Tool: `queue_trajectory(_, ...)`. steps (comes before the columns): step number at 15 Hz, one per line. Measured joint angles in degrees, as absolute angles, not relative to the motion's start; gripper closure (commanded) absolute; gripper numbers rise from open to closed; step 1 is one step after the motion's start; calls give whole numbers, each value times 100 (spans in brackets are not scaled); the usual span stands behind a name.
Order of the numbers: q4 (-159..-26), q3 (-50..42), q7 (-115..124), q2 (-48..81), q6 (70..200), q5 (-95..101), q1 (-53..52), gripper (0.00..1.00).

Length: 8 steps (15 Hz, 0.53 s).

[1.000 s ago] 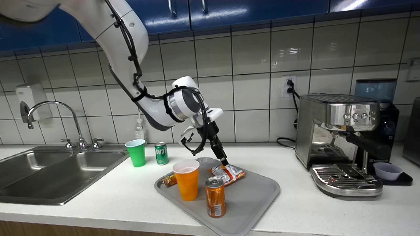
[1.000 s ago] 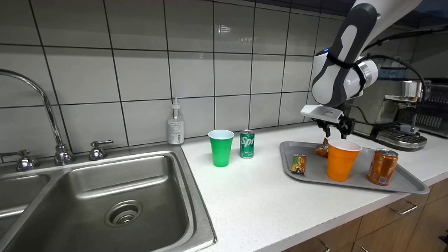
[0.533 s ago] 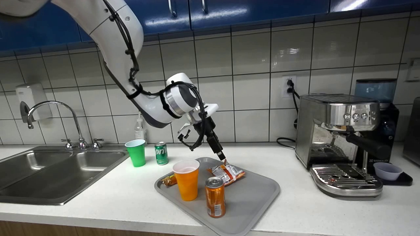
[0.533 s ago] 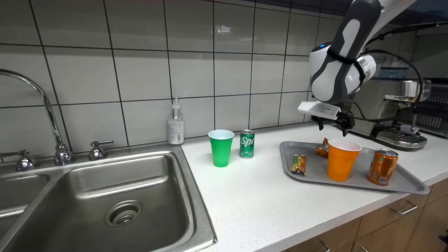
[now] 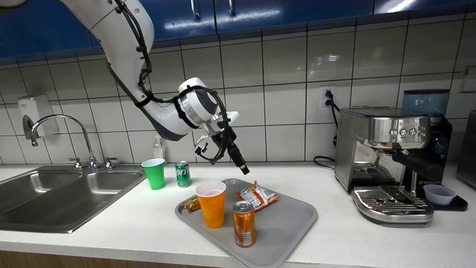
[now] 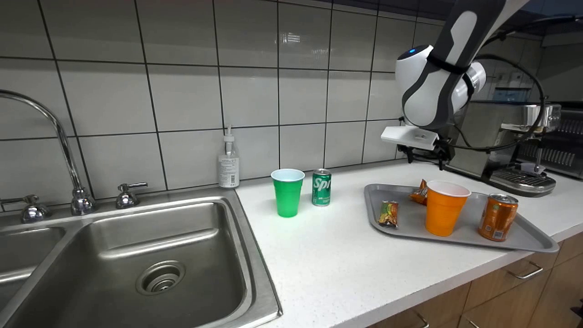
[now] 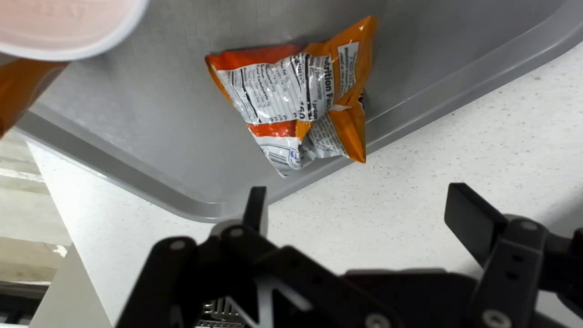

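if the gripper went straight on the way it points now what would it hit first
Most likely the orange snack bag: in an exterior view the gripper slants down toward it. Depth is unclear, so the gray tray under the bag might come first.

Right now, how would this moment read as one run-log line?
gripper: open, empty, apart from snack bag | snack bag: on gray tray | also on tray: orange cup, orange can | counter: green cup, green can
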<state>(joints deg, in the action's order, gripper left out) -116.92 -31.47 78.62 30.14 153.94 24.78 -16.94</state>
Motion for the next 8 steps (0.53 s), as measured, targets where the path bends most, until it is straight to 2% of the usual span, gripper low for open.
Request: queue_trajectory(8, -11989, -3096, 8233, 2620, 15394, 3160, -1921, 0)
